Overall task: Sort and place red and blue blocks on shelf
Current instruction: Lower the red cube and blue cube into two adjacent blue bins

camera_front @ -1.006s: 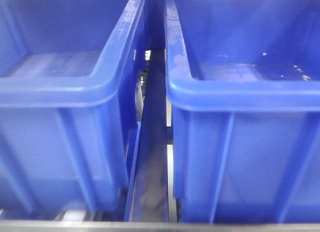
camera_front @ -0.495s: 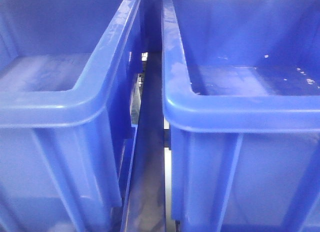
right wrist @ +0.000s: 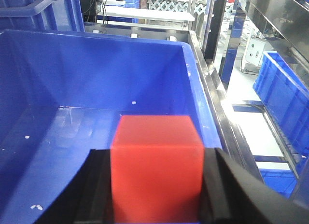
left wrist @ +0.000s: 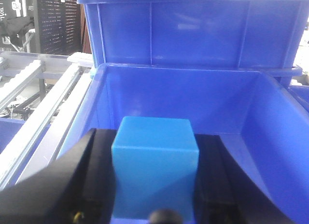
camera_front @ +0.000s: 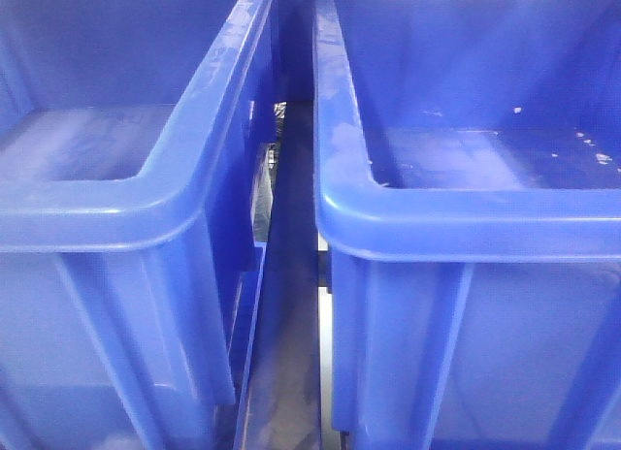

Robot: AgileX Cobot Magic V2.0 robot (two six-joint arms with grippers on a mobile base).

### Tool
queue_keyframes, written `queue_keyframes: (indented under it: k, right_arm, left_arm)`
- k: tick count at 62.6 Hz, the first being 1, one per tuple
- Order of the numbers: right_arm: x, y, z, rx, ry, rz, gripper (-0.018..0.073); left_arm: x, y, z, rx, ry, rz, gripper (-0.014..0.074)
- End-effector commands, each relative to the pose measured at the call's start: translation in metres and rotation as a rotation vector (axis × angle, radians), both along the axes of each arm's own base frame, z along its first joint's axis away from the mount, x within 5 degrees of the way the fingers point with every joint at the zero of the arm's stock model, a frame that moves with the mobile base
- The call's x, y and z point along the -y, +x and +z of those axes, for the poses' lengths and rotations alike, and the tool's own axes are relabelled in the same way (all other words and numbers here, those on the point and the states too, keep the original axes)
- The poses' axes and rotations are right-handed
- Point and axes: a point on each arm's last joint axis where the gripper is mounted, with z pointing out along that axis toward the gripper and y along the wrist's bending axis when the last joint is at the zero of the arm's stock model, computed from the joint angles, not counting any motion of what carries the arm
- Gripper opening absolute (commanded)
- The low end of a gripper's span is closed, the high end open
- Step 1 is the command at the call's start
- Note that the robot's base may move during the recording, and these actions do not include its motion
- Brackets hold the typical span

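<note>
My left gripper (left wrist: 153,185) is shut on a light blue block (left wrist: 154,171) and holds it over the open inside of a blue bin (left wrist: 270,118). My right gripper (right wrist: 155,185) is shut on a red block (right wrist: 155,168) and holds it over the floor of another blue bin (right wrist: 58,137). In the front view the left bin (camera_front: 116,208) and the right bin (camera_front: 466,212) stand side by side; neither gripper nor block shows there.
A second blue bin (left wrist: 193,33) is stacked behind the left one. A roller conveyor rail (left wrist: 43,103) runs to its left. A narrow gap (camera_front: 286,275) separates the two bins. More blue crates (right wrist: 285,98) stand on the floor at the right.
The front view has drawn closer to the two bins since earlier; they fill more of the frame. Little differs over the last half second.
</note>
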Motion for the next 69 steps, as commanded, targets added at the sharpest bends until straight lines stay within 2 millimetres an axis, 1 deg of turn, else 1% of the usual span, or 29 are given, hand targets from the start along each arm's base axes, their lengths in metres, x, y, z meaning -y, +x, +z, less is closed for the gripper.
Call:
queue_keyframes:
  k: [1,12,18,25,30,41,47,58,69]
  right_arm:
    - [0.0,-0.001,0.018,0.121,-0.012,-0.004,0.0048]
    - [0.0,-0.001,0.019,0.127,-0.012,-0.004,0.0048]
    - [0.0,0.0,0.019,0.125,0.009,-0.001,0.0048]
    - [0.0,0.001,0.019,0.129,0.059,0.001,0.0048]
    - [0.0,0.005,0.019,0.13,0.072,0.001,0.0048]
    - [0.0,0.022,0.013,0.081,0.073,-0.002,0.0048]
    - [-0.001,0.034,0.01,0.07,0.073,0.006,0.0048]
    - [-0.017,0.061,0.001,0.052,0.07,0.105,0.0048]
    - [-0.028,0.079,-0.012,-0.001,0.066,0.158,0.0049]
  left_arm:
    - [-0.001,-0.001,0.017,0.111,-0.023,0.01,0.0125]
    - [-0.001,-0.001,0.017,0.108,-0.025,0.009,0.0125]
    - [-0.001,0.002,0.016,0.093,-0.073,0.002,0.0125]
    - [0.0,0.01,0.013,0.046,-0.126,-0.005,0.0125]
    - [0.001,0.022,0.008,-0.008,-0.137,-0.003,0.0125]
    - [0.004,0.043,-0.002,-0.104,-0.235,-0.005,0.0125]
    - [0.008,0.053,-0.007,-0.153,-0.244,-0.024,0.0125]
    - [0.022,0.07,-0.015,-0.205,-0.23,-0.094,0.0125]
    - [0.032,0.08,-0.018,-0.202,-0.221,-0.13,0.0125]
